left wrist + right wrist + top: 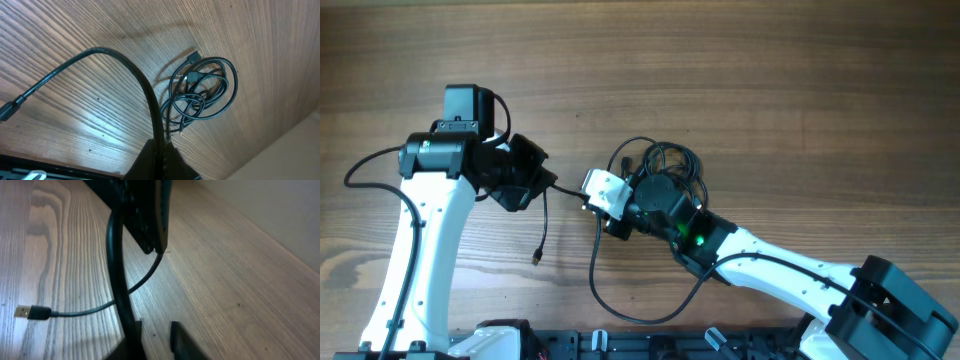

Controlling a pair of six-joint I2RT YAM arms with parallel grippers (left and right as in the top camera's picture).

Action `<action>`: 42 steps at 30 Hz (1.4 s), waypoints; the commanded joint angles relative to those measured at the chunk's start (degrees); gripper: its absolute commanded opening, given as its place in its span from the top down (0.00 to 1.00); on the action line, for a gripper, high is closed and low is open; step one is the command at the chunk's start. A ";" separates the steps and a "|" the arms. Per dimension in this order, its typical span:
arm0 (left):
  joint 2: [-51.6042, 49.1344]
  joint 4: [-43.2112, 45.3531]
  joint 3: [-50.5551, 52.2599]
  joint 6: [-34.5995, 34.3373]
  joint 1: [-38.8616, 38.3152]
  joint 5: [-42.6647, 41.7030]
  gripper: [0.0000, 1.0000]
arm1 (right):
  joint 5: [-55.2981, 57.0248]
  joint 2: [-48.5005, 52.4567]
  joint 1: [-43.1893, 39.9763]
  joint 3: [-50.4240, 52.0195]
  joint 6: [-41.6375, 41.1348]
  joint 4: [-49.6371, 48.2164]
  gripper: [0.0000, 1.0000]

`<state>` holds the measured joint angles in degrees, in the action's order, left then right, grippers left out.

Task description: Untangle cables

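A small looped tangle of thin black cables point(665, 163) lies mid-table, partly under my right wrist; it also shows in the left wrist view point(202, 87). My left gripper point(548, 183) is shut on a black cable point(115, 55) that arcs away from its jaws point(161, 150). A thin strand hangs from it and ends in a USB plug point(538, 258), also seen in the right wrist view point(22, 312). My right gripper point(588, 195) faces the left one. Its fingers point(156, 337) are apart, with a black cable point(116, 255) running along the left finger.
A long black strand point(620, 312) curves toward the table's front edge below the right arm. The left gripper's dark body point(145, 210) hangs close in front of the right one. The robot bases sit along the front edge point(620, 345).
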<state>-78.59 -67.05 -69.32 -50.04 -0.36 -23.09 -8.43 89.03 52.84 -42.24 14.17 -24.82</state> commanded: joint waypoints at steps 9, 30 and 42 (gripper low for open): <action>-0.24 0.81 -0.02 0.33 0.11 0.44 0.14 | 14.21 -8.35 0.35 -0.31 -15.34 -16.02 0.96; -0.24 0.81 -0.02 0.33 0.11 0.68 0.00 | 48.09 -15.50 -21.44 -33.86 -6.49 4.11 0.96; -0.24 0.79 -0.02 0.31 0.11 3.43 0.00 | 14.99 2.34 -56.83 -46.27 -27.76 28.96 0.96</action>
<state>-78.67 -66.30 -69.34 -50.17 -0.30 -21.23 19.42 86.89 1.45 -87.31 -1.98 4.29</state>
